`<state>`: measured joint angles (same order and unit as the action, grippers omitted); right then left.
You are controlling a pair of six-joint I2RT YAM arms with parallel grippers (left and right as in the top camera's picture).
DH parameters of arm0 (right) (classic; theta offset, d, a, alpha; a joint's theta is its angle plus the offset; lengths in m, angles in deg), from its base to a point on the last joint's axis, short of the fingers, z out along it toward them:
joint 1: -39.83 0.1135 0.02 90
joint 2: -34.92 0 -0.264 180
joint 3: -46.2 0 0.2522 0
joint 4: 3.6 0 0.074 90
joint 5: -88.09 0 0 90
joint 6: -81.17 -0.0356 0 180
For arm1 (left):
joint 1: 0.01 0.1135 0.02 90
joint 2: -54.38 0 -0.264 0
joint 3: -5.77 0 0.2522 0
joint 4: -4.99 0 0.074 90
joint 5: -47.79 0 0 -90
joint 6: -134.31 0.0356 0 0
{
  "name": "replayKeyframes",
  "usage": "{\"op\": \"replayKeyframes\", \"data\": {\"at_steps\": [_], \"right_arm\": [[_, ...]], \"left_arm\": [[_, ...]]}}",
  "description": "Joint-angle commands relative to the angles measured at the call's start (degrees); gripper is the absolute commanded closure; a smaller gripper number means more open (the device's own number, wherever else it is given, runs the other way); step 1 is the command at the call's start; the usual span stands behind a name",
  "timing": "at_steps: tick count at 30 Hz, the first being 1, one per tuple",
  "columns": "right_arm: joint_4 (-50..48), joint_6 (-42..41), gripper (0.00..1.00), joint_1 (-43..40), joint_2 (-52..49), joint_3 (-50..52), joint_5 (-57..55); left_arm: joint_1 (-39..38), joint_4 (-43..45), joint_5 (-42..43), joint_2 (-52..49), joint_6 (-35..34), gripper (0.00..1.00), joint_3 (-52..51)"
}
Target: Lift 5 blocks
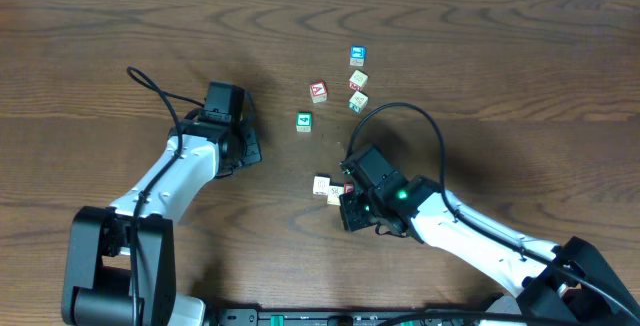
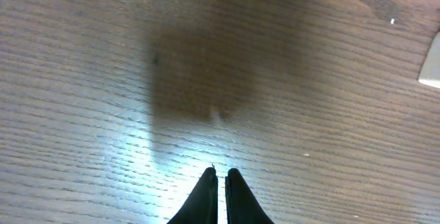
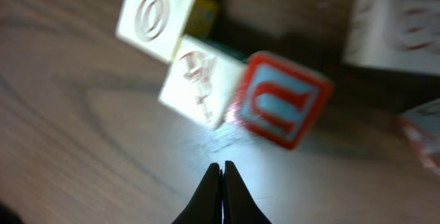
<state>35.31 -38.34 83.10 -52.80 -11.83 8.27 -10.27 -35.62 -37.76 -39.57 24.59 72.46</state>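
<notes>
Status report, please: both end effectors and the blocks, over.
Left end effector shut, empty. Right end effector shut, empty, tips just short of the blocks. None lifted. Nothing in the way.

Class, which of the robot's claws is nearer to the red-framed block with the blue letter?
Right. The right claw points at the red-framed block from just short of it; the left claw is far off, across the table.

We see a bright shine on the table (image 2: 69, 80) beside a big dark shadow. The blocks (image 3: 196, 86) look blurry up close.
</notes>
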Motion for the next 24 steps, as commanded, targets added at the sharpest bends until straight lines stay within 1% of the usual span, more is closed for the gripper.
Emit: {"op": "replayKeyframes", "data": {"at_steps": [1, 5, 14, 24], "right_arm": [[-0.2, -0.2, 0.99, 2.1, -0.4, 0.2, 0.3], [-1.5, -0.2, 0.99, 2.9, -1.2, 0.3, -1.8], [-6.4, -0.2, 0.99, 2.9, -6.4, 0.3, -1.7], [-9.6, 1.2, 0.99, 2.8, -6.6, 0.2, -2.9]], "left_arm": [[0.3, -0.3, 1.1, 0.9, -0.5, 0.93, 0.6], [0.3, -0.4, 1.2, 0.9, -0.5, 0.93, 0.6], [0.3, -1.2, 1.1, 0.9, -0.5, 0.92, 0.6], [0.3, -1.2, 1.1, 0.9, -0.5, 0.93, 0.6]]}}
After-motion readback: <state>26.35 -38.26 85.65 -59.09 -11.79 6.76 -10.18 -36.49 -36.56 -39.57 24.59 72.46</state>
